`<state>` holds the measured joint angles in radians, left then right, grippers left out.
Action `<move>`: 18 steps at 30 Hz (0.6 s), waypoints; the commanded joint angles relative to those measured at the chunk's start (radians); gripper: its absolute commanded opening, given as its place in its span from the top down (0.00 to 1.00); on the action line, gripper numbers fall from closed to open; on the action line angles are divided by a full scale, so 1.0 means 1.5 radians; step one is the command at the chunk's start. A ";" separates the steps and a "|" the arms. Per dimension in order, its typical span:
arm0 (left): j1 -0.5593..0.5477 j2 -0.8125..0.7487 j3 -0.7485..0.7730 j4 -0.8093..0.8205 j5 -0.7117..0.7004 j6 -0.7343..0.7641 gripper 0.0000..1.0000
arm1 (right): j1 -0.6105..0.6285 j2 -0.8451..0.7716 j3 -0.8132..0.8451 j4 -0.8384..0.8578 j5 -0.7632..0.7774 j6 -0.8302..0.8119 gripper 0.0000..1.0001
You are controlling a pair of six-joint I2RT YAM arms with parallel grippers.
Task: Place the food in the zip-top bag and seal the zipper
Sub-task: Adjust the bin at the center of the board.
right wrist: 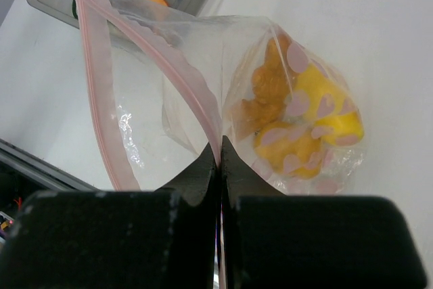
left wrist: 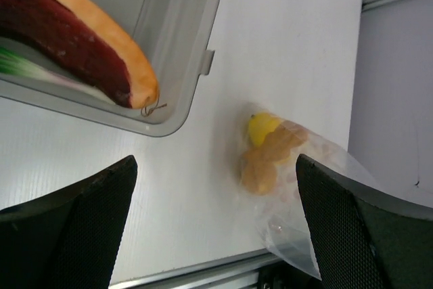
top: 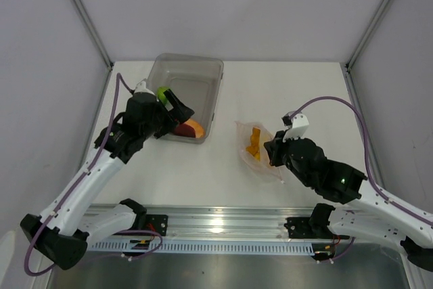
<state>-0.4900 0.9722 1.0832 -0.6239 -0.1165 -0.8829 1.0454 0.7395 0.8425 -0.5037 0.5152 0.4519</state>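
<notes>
The zip-top bag (top: 257,148) lies right of centre with its mouth open. My right gripper (right wrist: 220,148) is shut on one lip of the pink zipper (right wrist: 101,103), and it shows from above as the right gripper (top: 273,151). Inside the bag (right wrist: 203,65) are a yellow lemon (right wrist: 335,116), an orange fruit (right wrist: 287,150) and an orange cluster (right wrist: 270,82). My left gripper (top: 180,117) hangs open over the bin's near right corner, nothing between its fingers (left wrist: 74,228). The dark-red and tan slice (left wrist: 81,45) and a green stalk (left wrist: 27,65) lie in the bin. A round green piece (top: 163,93) shows beside the left wrist.
The rigid clear grey bin (top: 203,72) stands at the back left of the table; its rim (left wrist: 183,99) curves just above my left fingers. The table's metal front rail (top: 223,225) runs along the near edge. Frame posts rise at both back corners.
</notes>
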 commanded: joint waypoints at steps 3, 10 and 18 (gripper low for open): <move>0.032 0.070 0.046 -0.076 0.064 -0.089 0.00 | 0.003 0.009 0.049 -0.011 0.007 0.005 1.00; 0.068 0.185 0.060 -0.128 0.041 -0.237 0.00 | 0.004 0.004 0.052 -0.014 0.007 0.006 1.00; 0.097 0.319 0.004 -0.011 0.096 -0.400 0.07 | 0.006 -0.004 0.055 -0.025 0.012 0.008 1.00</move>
<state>-0.3557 1.4124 1.1107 -0.7197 -0.0151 -1.3479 1.0462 0.7509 0.8776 -0.5358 0.5152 0.4519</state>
